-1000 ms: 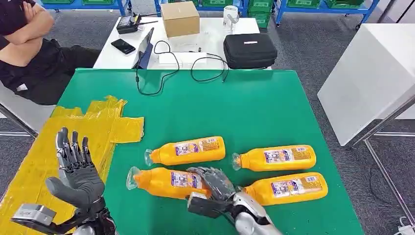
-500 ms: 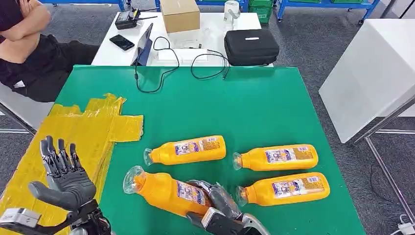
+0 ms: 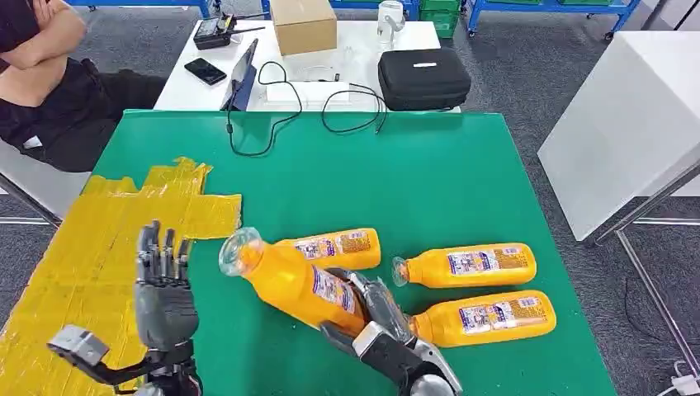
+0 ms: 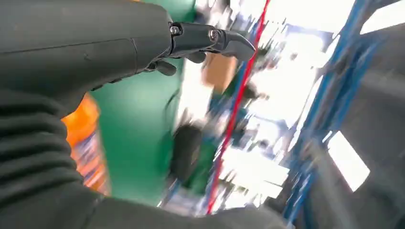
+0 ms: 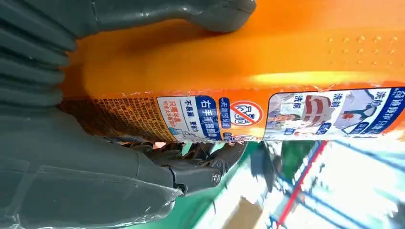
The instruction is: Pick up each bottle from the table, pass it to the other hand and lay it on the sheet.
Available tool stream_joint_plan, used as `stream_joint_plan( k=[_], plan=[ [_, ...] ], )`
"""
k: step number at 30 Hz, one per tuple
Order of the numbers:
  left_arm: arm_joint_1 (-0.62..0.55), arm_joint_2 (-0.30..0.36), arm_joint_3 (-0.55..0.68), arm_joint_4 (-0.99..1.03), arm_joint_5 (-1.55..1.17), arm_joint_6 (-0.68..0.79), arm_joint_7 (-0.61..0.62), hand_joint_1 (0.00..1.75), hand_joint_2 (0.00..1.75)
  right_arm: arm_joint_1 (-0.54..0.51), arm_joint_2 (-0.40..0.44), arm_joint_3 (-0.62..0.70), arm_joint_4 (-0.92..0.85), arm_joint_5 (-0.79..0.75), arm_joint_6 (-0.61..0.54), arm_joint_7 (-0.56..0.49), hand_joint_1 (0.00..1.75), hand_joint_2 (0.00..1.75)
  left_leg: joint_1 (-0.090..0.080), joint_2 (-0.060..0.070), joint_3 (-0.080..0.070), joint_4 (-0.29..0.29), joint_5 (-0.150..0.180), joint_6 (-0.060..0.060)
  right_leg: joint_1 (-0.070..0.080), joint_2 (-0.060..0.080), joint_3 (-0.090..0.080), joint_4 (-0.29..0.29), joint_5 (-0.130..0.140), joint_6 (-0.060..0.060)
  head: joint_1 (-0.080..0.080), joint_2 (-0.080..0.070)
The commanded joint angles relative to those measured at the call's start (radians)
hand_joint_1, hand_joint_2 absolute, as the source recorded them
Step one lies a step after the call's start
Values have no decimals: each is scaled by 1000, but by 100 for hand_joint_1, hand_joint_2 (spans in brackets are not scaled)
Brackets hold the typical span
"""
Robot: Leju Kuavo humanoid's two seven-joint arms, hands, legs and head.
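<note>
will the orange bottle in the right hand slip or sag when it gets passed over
The orange bottle probably stays stiff: it juts out tilted from the right hand without bending. It may be slippery, since its plastic looks glossy. The hand grips near the base, so the clear-capped end could droop or twist; the left hand should take it mid-body.

Glossy orange plastic bottle (image 3: pixel 301 283), printed label; crinkled yellow sheet (image 3: pixel 99 247); matt green table (image 3: pixel 429 173).
</note>
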Motion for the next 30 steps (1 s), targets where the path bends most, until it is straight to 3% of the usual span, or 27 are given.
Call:
stream_joint_plan(
  k=[1, 30],
  plan=[
    [5, 80, -95, 114, -21, -71, 23, 0, 175, -135, 85, -10, 101, 30, 4, 20, 175, 175, 0, 3, 1, -1, 0, -2, 0, 2, 0, -1, 1, 0, 0, 0],
    [-5, 68, -82, 100, -75, -36, 21, 0, 175, -238, 164, 192, 325, 92, 30, 63, 175, 175, 1, -1, -2, -1, 1, -1, 0, -2, -1, -1, 1, 0, 0, 0]
  ],
)
